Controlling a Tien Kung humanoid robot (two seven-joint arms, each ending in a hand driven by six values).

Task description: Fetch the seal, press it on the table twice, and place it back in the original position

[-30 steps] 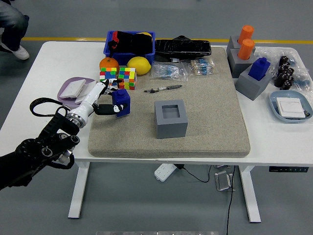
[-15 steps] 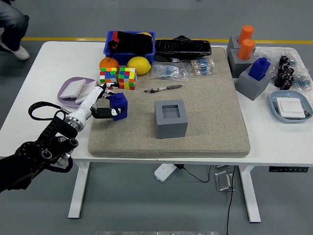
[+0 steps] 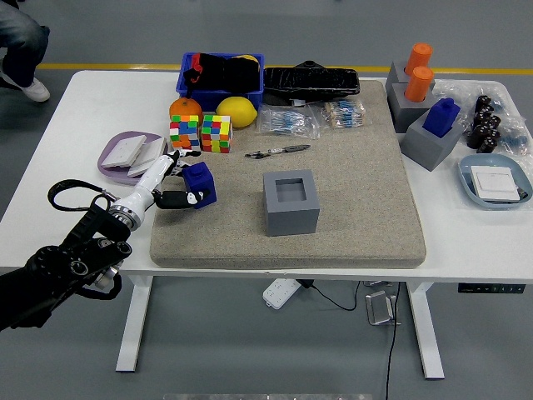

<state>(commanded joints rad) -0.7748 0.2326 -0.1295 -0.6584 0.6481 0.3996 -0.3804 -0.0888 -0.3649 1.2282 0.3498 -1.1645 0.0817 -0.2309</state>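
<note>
— Where's your seal?
— The blue seal point(image 3: 200, 181) sits over the grey mat's point(image 3: 350, 192) left edge, near the worktop's point(image 3: 83, 108) left side.
— And your left hand point(image 3: 171, 185)?
— Its fingers point(image 3: 180, 198) are curled around the seal, gripping it. The grey holder point(image 3: 291, 202) stands mid-mat.

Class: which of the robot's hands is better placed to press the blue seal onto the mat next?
Left. The left hand already grips the blue seal over the mat's left edge. No right hand is in view.

White table point(image 3: 67, 208) bearing grey mat point(image 3: 333, 208), 2 trays point(image 3: 491, 179).
</note>
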